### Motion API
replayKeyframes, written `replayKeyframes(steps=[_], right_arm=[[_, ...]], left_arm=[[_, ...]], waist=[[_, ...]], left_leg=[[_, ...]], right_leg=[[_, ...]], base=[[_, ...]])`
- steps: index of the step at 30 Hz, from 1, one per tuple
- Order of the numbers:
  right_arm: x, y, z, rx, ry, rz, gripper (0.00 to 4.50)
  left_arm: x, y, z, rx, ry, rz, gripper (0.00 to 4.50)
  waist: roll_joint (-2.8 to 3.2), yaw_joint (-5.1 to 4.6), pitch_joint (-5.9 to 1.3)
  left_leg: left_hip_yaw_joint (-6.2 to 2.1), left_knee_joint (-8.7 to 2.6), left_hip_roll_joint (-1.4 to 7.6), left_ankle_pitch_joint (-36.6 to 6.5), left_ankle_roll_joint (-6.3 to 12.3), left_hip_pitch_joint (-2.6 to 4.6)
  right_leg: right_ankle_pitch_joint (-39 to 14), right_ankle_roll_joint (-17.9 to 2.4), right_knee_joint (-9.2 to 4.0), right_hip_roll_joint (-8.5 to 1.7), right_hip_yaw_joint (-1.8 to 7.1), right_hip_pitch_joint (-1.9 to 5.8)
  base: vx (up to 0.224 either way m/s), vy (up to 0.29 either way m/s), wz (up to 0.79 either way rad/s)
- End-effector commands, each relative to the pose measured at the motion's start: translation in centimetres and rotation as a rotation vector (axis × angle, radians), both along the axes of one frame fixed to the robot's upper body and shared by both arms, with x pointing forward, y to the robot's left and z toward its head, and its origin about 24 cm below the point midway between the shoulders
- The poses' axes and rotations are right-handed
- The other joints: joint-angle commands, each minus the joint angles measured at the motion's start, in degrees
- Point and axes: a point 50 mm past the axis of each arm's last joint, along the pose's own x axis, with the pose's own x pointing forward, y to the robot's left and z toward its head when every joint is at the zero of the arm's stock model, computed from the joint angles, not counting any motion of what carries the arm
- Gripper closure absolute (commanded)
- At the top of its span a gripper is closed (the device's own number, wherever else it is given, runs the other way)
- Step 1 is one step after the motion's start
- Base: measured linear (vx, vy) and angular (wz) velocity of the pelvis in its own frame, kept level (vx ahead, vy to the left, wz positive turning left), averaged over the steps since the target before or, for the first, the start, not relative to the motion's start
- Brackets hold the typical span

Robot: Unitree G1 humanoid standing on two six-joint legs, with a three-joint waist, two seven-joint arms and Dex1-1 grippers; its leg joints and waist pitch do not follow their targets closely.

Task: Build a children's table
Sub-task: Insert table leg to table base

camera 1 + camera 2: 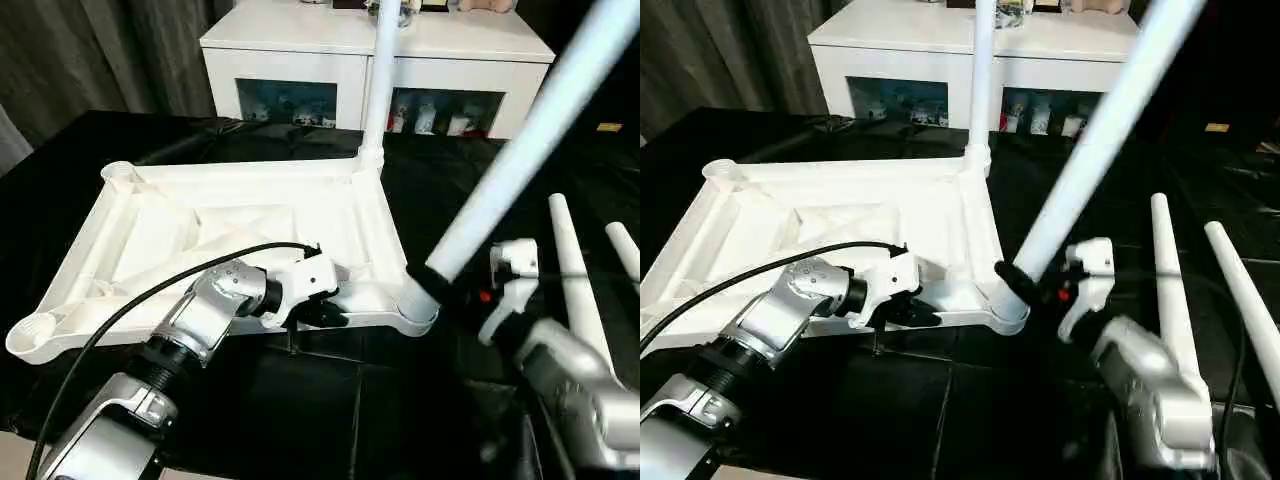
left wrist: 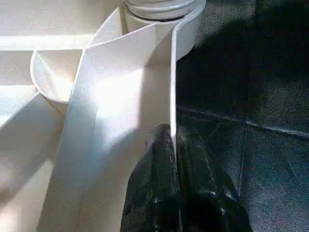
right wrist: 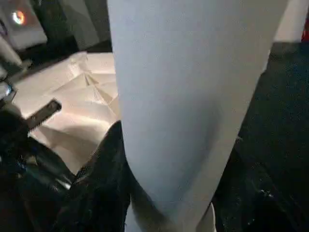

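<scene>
The black-covered work table point(image 1: 300, 400) carries the children's table top point(image 1: 240, 230), upside down with its ribbed underside up, lying toward nine o'clock of the scene's middle. One leg point(image 1: 378, 80) stands upright in the far corner socket at about twelve o'clock. A second leg point(image 1: 520, 140) leans steeply out of the near corner socket point(image 1: 418, 300), tilting toward two o'clock, so it looks started but not seated. Two spare legs point(image 1: 572, 270) lie on the cloth at three o'clock; two sockets on the nine o'clock side are empty.

The step in hand is seating this second leg. The right gripper point(image 1: 1040, 285) clasps the leg just above the socket; in the right wrist view one black finger point(image 3: 104, 179) presses the tube, the other side being too dark to judge surely. The left gripper point(image 1: 325, 312) pinches the top's near rim, its fingers point(image 2: 154, 193) closed on either side of the thin wall, steadying it.

Next, the leg likely needs swinging upright and pushing straight down while the rim is held firm.
</scene>
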Motion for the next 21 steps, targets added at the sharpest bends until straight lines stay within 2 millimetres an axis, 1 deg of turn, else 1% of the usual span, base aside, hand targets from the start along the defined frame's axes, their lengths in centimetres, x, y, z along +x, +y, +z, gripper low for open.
replayKeyframes(steps=[1, 2, 3, 4, 7, 8, 11, 13, 15, 16, 17, 18, 19, 21], right_arm=[[-0.8, 0.6, -1.1, -0.074, 0.028, 0.057, 2.63], [-0.8, 0.6, -1.1, -0.085, 0.024, 0.063, 2.63], [-0.9, 0.7, -1.1, -0.09, 0.02, 0.068, 2.63], [-0.9, 0.7, -1.1, -0.09, 0.02, 0.066, 2.63], [-1.0, 0.6, -1.3, -0.109, 0.026, 0.075, 2.63], [-1.0, 0.7, -1.5, -0.129, 0.041, 0.091, 2.63], [-1.0, 0.8, -1.8, -0.152, 0.073, 0.119, 2.63], [-1.0, 0.9, -2.1, -0.173, 0.104, 0.149, 2.63], [-0.7, 1.1, -2.4, -0.187, 0.141, 0.18, 2.63], [-0.5, 1.1, -2.5, -0.188, 0.161, 0.189, 2.63], [-0.4, 1.0, -2.6, -0.192, 0.164, 0.192, 2.63], [-0.1, 1.0, -2.7, -0.202, 0.17, 0.198, 2.63], [0.1, 0.8, -2.8, -0.203, 0.181, 0.194, 2.63], [0.3, 0.6, -3.0, -0.21, 0.193, 0.189, 2.64]], left_arm=[[1.0, 0.7, 0.8, -0.003, -0.044, 0.069, 4.5], [1.0, 0.7, 0.8, -0.003, -0.044, 0.069, 4.5], [1.0, 0.7, 0.8, -0.004, -0.043, 0.068, 4.5], [1.0, 0.7, 0.9, -0.003, -0.044, 0.068, 4.5], [1.1, 0.7, 0.9, -0.004, -0.044, 0.071, 4.5], [1.1, 0.7, 0.9, -0.004, -0.045, 0.073, 4.5], [1.1, 0.8, 0.9, -0.004, -0.045, 0.073, 4.5], [1.1, 0.8, 0.9, -0.004, -0.045, 0.072, 4.5], [1.1, 0.7, 0.9, -0.005, -0.046, 0.071, 4.5], [1.1, 0.7, 0.9, -0.006, -0.048, 0.07, 4.5], [1.1, 0.7, 0.9, -0.006, -0.048, 0.071, 4.5], [1.1, 0.7, 1.0, -0.007, -0.049, 0.071, 4.5], [1.2, 0.7, 1.0, -0.007, -0.05, 0.071, 4.5], [1.2, 0.7, 1.0, -0.007, -0.051, 0.072, 4.5]], waist=[[-1.02, 0.05, -3.23], [-1.1, 0.13, -3.23], [-1.04, 0.15, -3.23], [-1.34, 0.03, -3.22], [-1.21, 0.08, -3.2], [-1.43, -0.03, -3.2], [-1.29, -0.09, -3.17], [-1.48, -0.14, -3.21], [-1.45, -0.16, -3.23], [-1.61, -0.25, -3.29], [-1.61, -0.25, -3.29], [-1.6, -0.26, -3.27], [-1.84, -0.41, -3.26], [-1.78, -0.61, -3.2]], left_leg=[[-1.8, -4.85, 4.12, -17.5, 1.66, 0.27], [-1.78, -4.81, 4.11, -17.5, 1.79, 0.32], [-1.81, -4.8, 4.16, -17.4, 1.82, 0.3], [-1.81, -4.85, 4.15, -17.2, 2.1, 0.14], [-1.86, -4.85, 4.21, -17.1, 2.39, 0.21], [-1.84, -4.86, 4.21, -17.4, 2.42, 0.23], [-1.91, -4.9, 4.19, -18.0, 2.3, 0.27], [-1.91, -4.89, 4.22, -18.5, 2.17, 0.4], [-1.96, -4.94, 4.26, -18.6, 2.04, 0.38], [-1.97, -4.92, 4.23, -18.3, 2.14, 0.28], [-1.97, -4.92, 4.23, -18.3, 2.14, 0.28], [-1.93, -4.87, 4.24, -18.5, 2.03, 0.33], [-1.97, -4.89, 4.25, -19.1, 1.89, 0.27], [-2.06, -4.9, 4.23, -19.9, 1.63, 0.35]], right_leg=[[-25.1, -10.2, -5.22, -4.37, 2.55, 2.38], [-25.9, -9.9, -5.26, -4.39, 2.53, 2.35], [-25.9, -9.9, -5.25, -4.42, 2.58, 2.32], [-25.9, -9.8, -5.28, -4.41, 2.56, 2.39], [-26.0, -9.8, -5.27, -4.4, 2.54, 2.3], [-26.1, -9.8, -5.3, -4.32, 2.51, 2.29], [-26.6, -9.6, -5.36, -4.31, 2.53, 2.25], [-26.9, -9.5, -5.41, -4.28, 2.5, 2.15], [-26.5, -9.6, -5.37, -4.28, 2.5, 2.21], [-25.8, -9.9, -5.23, -4.33, 2.52, 2.29], [-25.8, -9.9, -5.23, -4.33, 2.52, 2.29], [-26.0, -9.9, -5.36, -4.36, 2.54, 2.19], [-26.4, -9.9, -5.36, -4.36, 2.46, 2.24], [-27.9, -9.6, -5.5, -4.43, 2.41, 2.15]], base=[[0.0, 0.0, 0.0], [0.0, 0.0, 0.0], [0.0, 0.0, 0.0], [0.0, 0.0, 0.0], [0.0, 0.0, 0.0], [0.0, 0.0, 0.0], [0.0, 0.0, 0.0], [0.0, 0.0, 0.0], [0.0, 0.0, 0.0], [0.0, 0.0, 0.0], [0.0, 0.0, 0.0], [0.0, 0.0, 0.0], [0.0, 0.0, 0.0], [0.0, 0.0, 0.0]])
